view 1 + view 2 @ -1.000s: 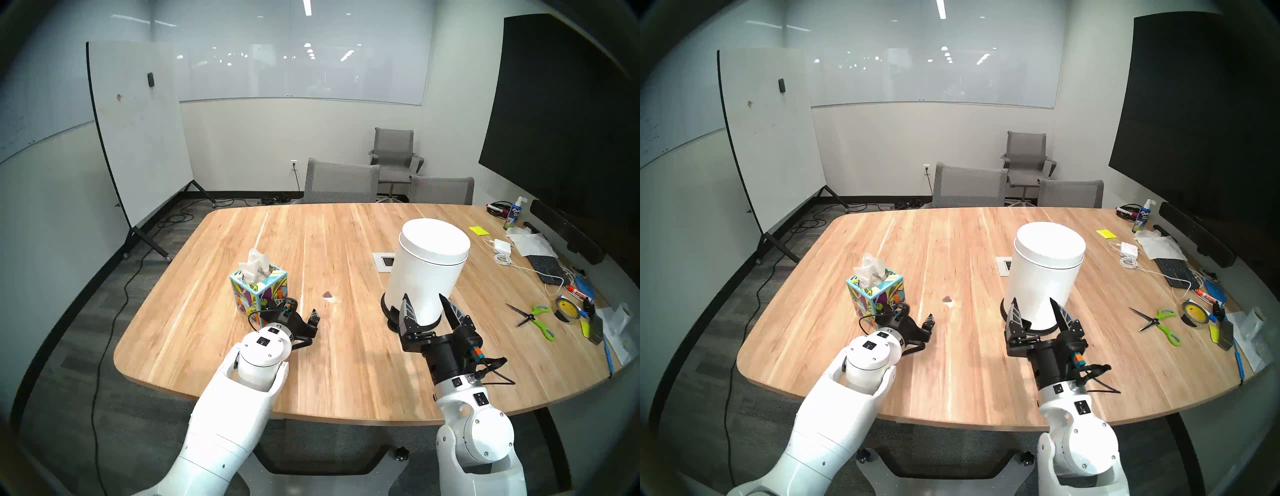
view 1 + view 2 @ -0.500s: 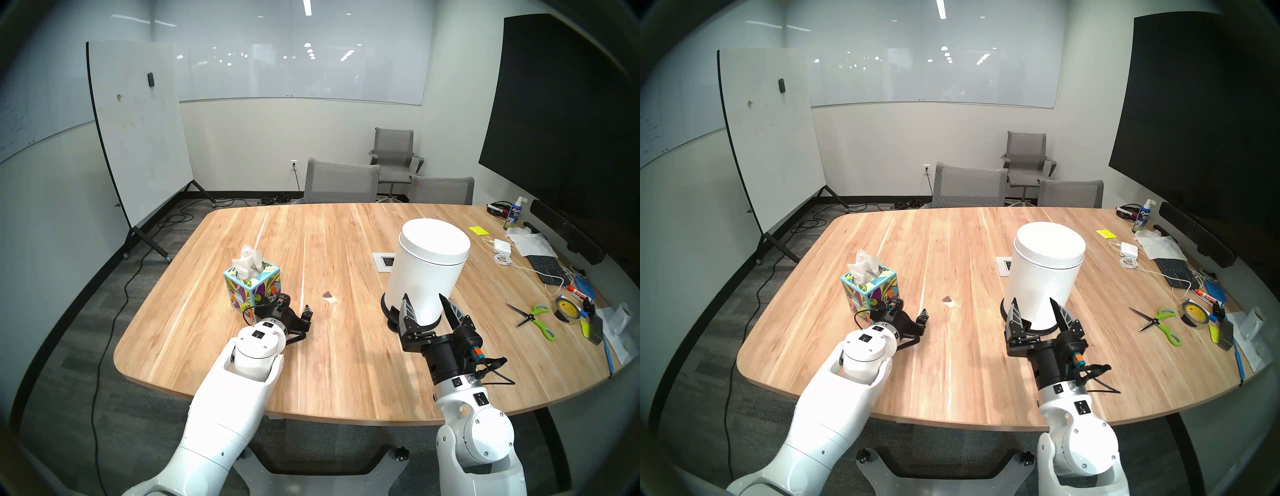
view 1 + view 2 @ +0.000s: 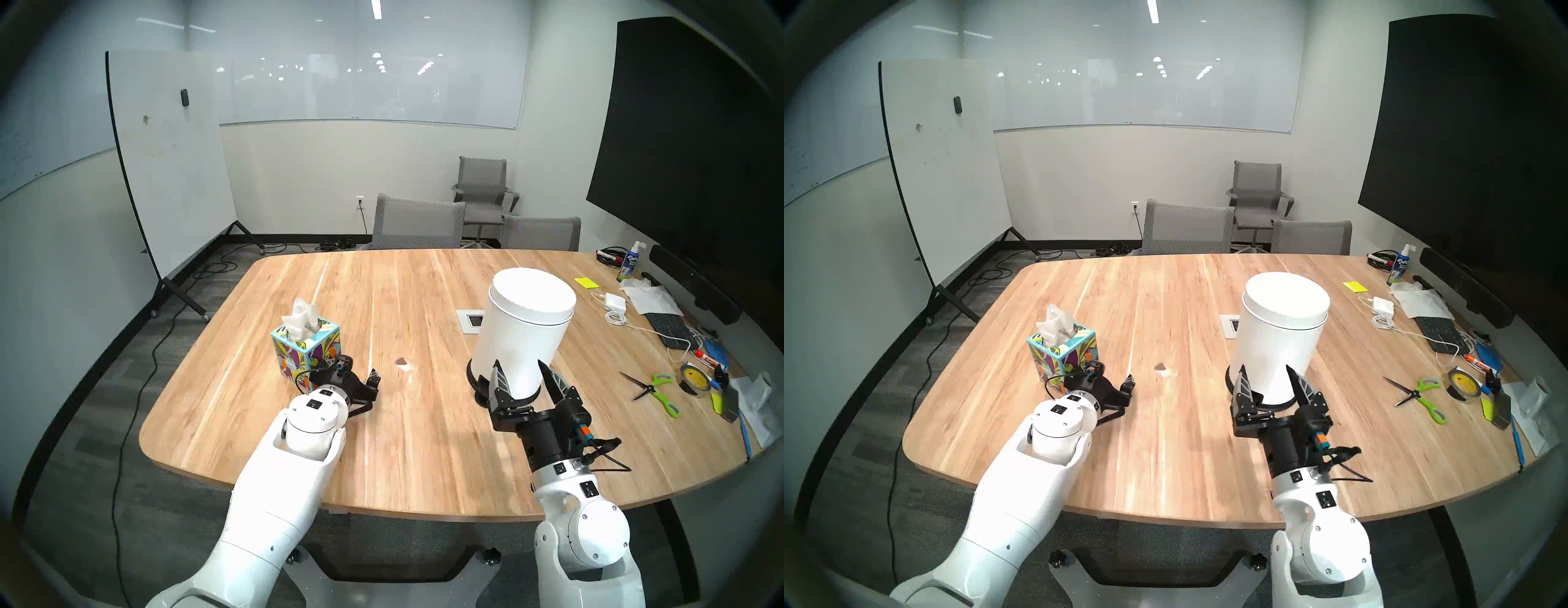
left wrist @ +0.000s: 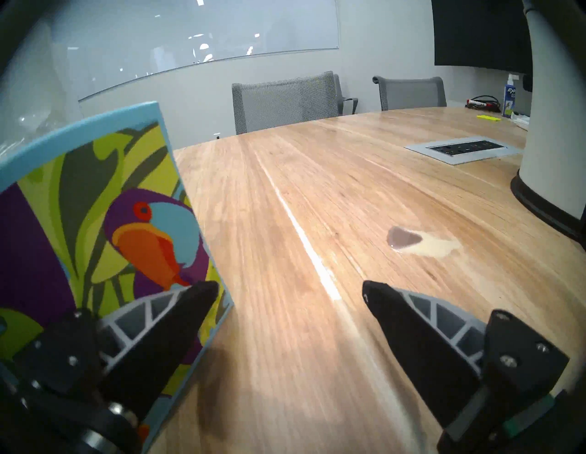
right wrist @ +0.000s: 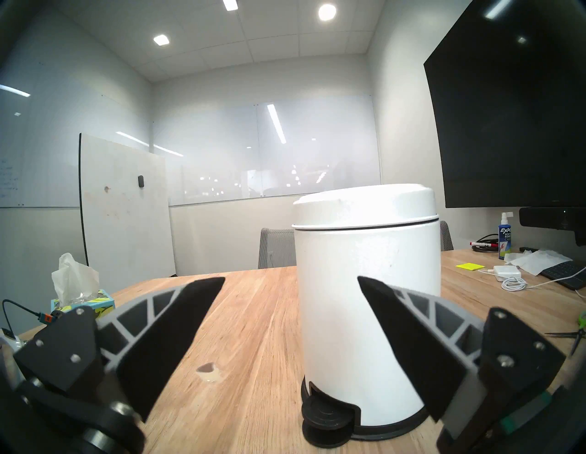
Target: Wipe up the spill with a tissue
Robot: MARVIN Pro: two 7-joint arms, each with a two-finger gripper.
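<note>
At lower left, the left claw (image 3: 368, 381) is gaping wide and empty beside the tissue box (image 3: 306, 346). The right claw (image 3: 524, 378) is hanging equally wide open, empty, before the white bin (image 3: 524, 327), the spill (image 3: 401, 361) sitting mid-bench (image 3: 424, 446).

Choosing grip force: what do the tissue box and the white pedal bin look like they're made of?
Tissue box: likely thin printed cardboard, semi-matte, judging by its sharp folded edges and flat colour print. White pedal bin: smooth painted metal or plastic, cannot tell which; it has a soft sheen and a black, probably plastic, base ring.
</note>
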